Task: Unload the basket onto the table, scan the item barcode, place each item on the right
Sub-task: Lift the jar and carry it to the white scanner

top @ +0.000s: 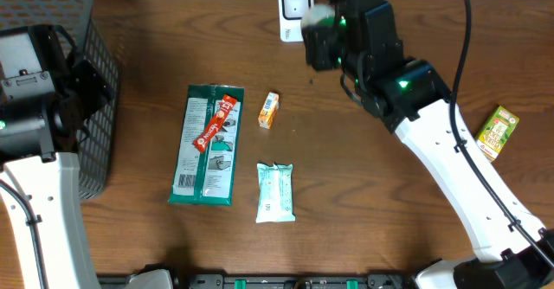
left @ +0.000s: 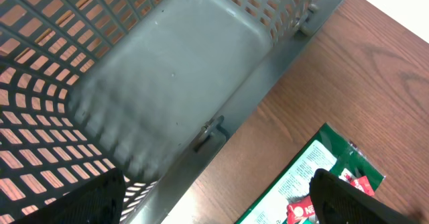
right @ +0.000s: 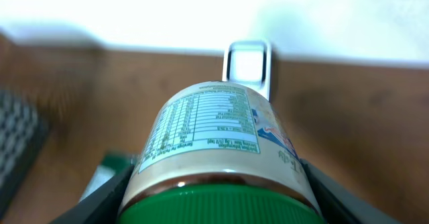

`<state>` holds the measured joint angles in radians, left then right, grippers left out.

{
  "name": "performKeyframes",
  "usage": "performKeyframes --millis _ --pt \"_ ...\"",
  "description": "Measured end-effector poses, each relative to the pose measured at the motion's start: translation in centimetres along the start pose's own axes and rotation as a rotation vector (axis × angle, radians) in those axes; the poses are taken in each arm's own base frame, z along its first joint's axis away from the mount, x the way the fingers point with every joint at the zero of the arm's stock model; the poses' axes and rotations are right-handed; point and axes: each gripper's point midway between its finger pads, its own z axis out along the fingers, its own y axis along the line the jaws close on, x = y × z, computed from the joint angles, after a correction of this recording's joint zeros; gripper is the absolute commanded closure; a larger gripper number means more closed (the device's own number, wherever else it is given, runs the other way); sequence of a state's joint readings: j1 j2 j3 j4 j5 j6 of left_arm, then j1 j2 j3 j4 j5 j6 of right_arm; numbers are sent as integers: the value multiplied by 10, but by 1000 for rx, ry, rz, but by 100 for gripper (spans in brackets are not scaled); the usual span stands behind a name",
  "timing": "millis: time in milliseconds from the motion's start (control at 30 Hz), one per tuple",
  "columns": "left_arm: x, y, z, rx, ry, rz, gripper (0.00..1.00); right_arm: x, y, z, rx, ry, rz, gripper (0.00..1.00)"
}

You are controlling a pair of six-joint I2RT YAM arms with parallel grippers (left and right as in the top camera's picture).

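Basket: left edge of the desk.
Scanner: back edge, middle.
Jar: above the desk, just before the scanner.
Large packet: centre-left; snack stick lies on it.
Small box: just right of the packet.
Wipes pack: in front of the small box.
Carton: near the right edge.

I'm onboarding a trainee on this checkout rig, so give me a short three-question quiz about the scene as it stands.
1. True or false: the right gripper holds a green-lidded, label-wrapped jar facing the white box-shaped scanner.
2. What lies on the flat green packet? A: orange box; B: red wrapped bar; C: juice carton.
3. Fill in: the open left gripper hovers by the grey mesh ____.
Key: 1 true; 2 B; 3 basket.
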<state>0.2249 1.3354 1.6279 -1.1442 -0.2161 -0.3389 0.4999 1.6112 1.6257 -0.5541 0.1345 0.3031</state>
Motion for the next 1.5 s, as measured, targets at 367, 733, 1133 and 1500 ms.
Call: performKeyframes --millis 367,733,1133,1500 --pt "0 0 0 0 0 0 12 -22 2 76 36 -180 -16 99" --pt "0 0 0 0 -1 0 12 9 0 198 22 -377 -49 99" --pt "0 0 0 0 0 0 12 31 -32 242 41 -501 -26 99" --pt "0 0 0 0 0 0 12 36 -72 254 70 -548 46 99"
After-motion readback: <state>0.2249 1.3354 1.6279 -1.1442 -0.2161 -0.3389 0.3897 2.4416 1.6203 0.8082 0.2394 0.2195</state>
